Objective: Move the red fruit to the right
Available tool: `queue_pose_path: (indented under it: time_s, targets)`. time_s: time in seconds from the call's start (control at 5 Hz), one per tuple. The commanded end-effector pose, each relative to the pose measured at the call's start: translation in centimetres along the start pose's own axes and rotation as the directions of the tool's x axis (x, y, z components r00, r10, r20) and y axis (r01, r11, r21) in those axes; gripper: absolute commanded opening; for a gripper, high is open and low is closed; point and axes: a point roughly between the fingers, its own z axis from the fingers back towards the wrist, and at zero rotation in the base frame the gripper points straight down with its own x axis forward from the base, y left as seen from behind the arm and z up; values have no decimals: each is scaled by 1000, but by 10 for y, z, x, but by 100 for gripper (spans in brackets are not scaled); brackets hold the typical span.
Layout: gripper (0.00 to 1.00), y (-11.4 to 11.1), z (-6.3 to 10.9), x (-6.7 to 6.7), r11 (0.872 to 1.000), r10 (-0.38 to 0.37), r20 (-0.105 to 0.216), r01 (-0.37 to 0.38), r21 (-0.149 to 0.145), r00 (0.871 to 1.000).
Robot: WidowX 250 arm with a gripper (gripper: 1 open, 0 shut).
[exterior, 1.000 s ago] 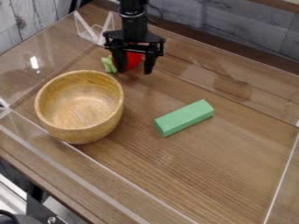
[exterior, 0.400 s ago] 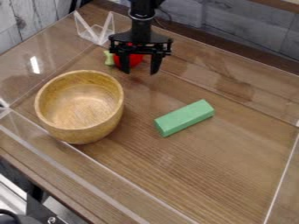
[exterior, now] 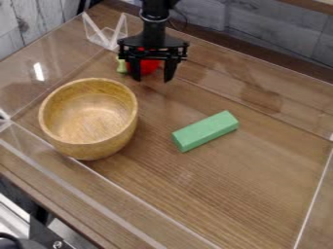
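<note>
The red fruit (exterior: pixel 151 67) is a small bright-red piece with a green leafy bit on its left side. It sits at the back of the wooden table, behind the bowl. My black gripper (exterior: pixel 154 66) comes straight down over it, with one finger on each side of the fruit. The jaws look open around the red fruit, which stays low at the table surface. The arm hides the fruit's top.
A wooden bowl (exterior: pixel 89 117) stands front left of the fruit. A green rectangular block (exterior: pixel 205 130) lies to the front right. Clear plastic walls (exterior: pixel 247 53) ring the table. Bare wood stretches to the right of the gripper.
The gripper and the red fruit shifted slightly right and back from a second ago, then eased a touch left. Bowl and green block have not moved.
</note>
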Motion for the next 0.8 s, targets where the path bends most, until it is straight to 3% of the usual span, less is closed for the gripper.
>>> queue_pose_path:
  time_s: [0.0,0.4,0.6]
  targets:
    - [0,-8,22,10,999,31,72,-29,-20,997]
    - [0,-9,23,16,999,50,69,-49,-16,996]
    - [0,-10,21,12,999,30,68,-29,-20,997]
